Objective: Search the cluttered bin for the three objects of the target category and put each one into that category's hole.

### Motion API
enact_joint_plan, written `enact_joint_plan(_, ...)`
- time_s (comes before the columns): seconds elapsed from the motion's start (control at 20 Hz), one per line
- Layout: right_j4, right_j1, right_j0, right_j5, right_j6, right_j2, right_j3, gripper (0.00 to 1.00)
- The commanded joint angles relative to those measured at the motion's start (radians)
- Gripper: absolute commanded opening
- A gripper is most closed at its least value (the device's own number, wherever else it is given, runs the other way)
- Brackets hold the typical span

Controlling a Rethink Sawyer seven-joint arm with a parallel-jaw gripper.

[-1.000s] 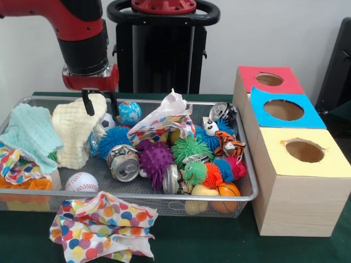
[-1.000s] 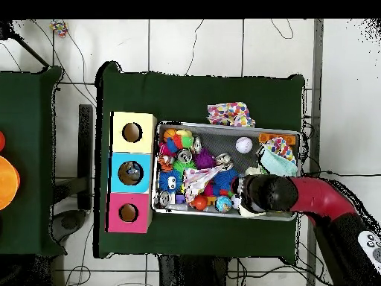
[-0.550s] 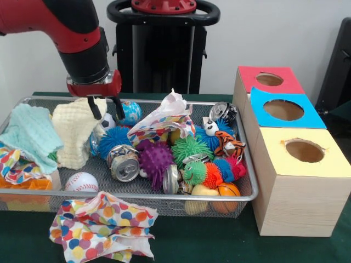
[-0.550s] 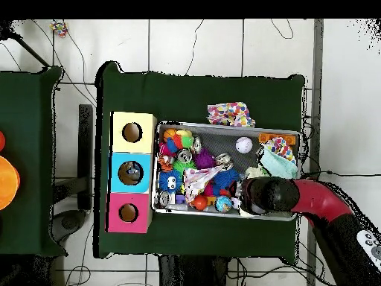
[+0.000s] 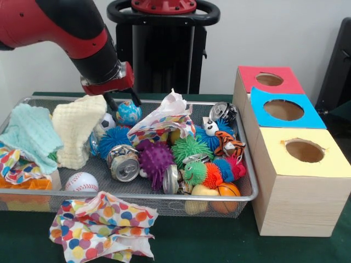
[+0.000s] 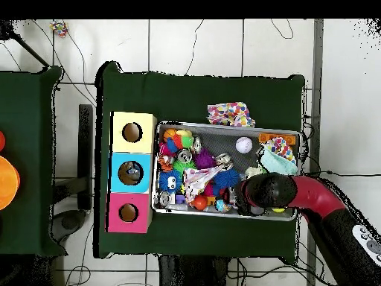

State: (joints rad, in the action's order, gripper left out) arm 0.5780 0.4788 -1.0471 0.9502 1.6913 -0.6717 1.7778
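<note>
The tool (image 5: 122, 101) hangs with its fingers spread and empty over the blue globe ball (image 5: 129, 113) near the bin's (image 5: 249, 164) far edge, so it likely must drop and squeeze next.

Arm (image 5: 60, 27): glossy red shell, black cylindrical wrist section, red end collar carrying two thin black fingers (image 5: 133, 98).

The tool (image 5: 121, 102) hangs tilted over the wire bin (image 5: 249, 181), its two dark fingers apart just above the blue globe ball (image 5: 129, 113), beside the cream knitted cloth (image 5: 77, 129) and a soccer ball (image 5: 107, 121).
</note>
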Motion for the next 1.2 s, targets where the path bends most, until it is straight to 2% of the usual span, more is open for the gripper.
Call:
enact_joint_plan(0.05,-0.008,0.012,-0.024,0.053,-0.315,-0.125,-0.044,1.00)
enact_joint_plan(0.3,-0.002,0.061,-0.035,-0.006,-0.254,-0.143,-0.035,1.00)
enact_joint_plan(0.75,0.036,0.064,-0.041,-0.119,-0.168,-0.125,-0.053,1.00)
enact_joint_plan(1.2,0.037,0.025,-0.042,-0.095,-0.192,-0.094,-0.073,1.00)
